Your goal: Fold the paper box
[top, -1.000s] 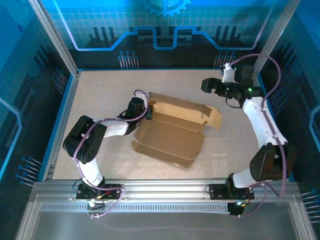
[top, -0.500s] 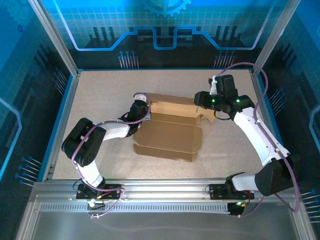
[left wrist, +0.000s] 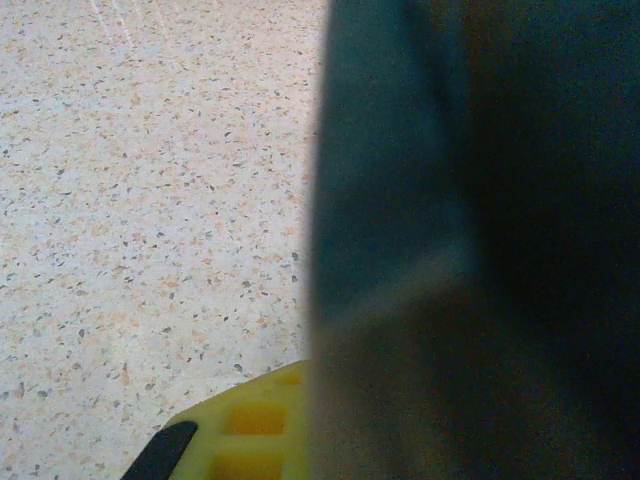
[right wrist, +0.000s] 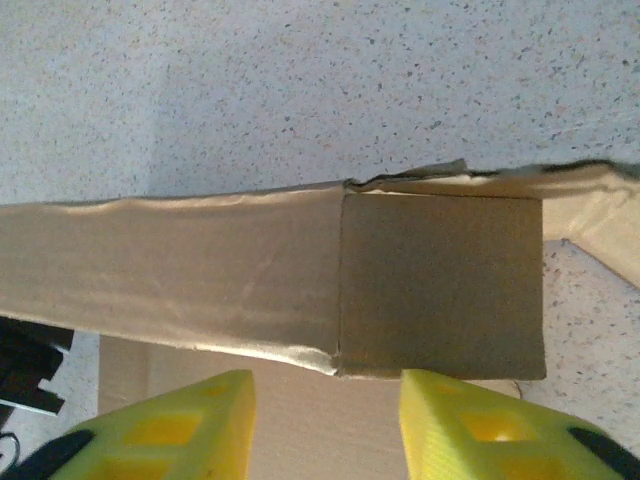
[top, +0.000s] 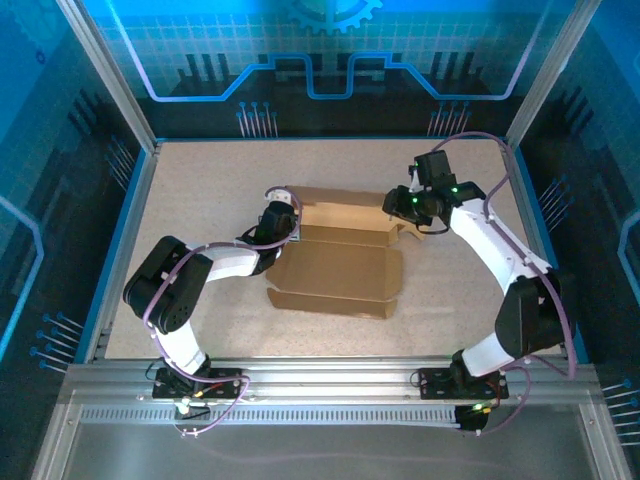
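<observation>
The paper box [top: 340, 262] is brown cardboard lying in the middle of the table, its floor flat and its rear wall [top: 345, 215] raised. My left gripper [top: 287, 224] is at the left end of that wall. In the left wrist view one yellow finger [left wrist: 250, 430] shows beside a dark, blurred cardboard flap [left wrist: 470, 250] that hides the other finger, and the jaws are shut on this flap. My right gripper [top: 398, 206] is at the wall's right end. Its yellow fingers stand apart, open [right wrist: 325, 385], just short of the wall [right wrist: 250, 270] and its folded end flap [right wrist: 440, 285].
The speckled tabletop [top: 200, 180] is ringed by a blue rim and metal frame posts [top: 105, 70]. A loose flap sticks out on the box's right [right wrist: 600, 215]. Bare table lies behind the box and to both sides.
The right arm swung left and down to the box's rear right corner, and its jaws narrowed. The box turned to sit square and its rear wall rose. The left gripper barely moved.
</observation>
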`<move>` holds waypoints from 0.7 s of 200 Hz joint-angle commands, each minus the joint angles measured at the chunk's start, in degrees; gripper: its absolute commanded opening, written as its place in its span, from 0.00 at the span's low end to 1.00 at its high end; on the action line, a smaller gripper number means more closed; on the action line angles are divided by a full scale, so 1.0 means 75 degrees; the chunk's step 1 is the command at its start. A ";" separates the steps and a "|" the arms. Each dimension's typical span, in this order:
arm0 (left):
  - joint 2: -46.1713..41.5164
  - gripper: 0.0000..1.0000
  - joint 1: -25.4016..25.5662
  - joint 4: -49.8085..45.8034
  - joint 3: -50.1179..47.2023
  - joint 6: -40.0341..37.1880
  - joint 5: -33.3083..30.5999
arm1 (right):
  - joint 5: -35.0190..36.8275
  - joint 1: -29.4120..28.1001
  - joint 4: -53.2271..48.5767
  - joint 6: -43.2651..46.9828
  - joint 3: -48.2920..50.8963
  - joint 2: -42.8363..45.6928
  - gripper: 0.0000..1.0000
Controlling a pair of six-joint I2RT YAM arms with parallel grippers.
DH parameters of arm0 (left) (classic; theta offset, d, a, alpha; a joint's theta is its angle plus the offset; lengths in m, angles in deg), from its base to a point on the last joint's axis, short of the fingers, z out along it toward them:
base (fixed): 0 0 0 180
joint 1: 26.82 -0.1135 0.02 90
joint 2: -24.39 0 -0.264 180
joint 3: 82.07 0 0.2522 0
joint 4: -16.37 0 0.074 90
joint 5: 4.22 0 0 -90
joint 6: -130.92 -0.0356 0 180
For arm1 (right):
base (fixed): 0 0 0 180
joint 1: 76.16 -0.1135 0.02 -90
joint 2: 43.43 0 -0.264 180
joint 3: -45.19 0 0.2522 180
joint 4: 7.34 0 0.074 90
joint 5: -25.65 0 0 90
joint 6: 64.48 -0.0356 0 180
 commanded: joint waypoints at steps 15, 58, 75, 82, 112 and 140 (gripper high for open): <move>-0.0094 0.00 0.0068 0.0136 -0.0198 -0.0098 -0.0116 | -0.0316 0.0139 0.0328 -0.0204 -0.0334 -0.0346 0.38; -0.0153 0.00 0.0071 0.0125 -0.0240 -0.0165 -0.0160 | -0.0003 0.0107 0.0144 -0.0041 -0.0434 -0.0043 0.39; -0.0153 0.00 0.0069 0.0137 -0.0247 -0.0183 -0.0186 | 0.0447 0.0139 0.0166 -0.0056 -0.0265 0.0170 0.46; -0.0134 0.00 0.0071 0.0156 -0.0246 -0.0188 -0.0185 | 0.0477 0.0177 0.0146 -0.0067 -0.0269 0.0163 0.48; -0.0049 0.00 0.0073 0.0185 -0.0202 -0.0137 -0.0136 | 0.0030 0.0191 0.0260 -0.0068 -0.0526 -0.0254 0.52; -0.0063 0.00 0.0066 0.0181 -0.0199 -0.0115 -0.0124 | -0.0423 0.0114 0.0261 -0.0089 -0.0945 -0.0864 0.47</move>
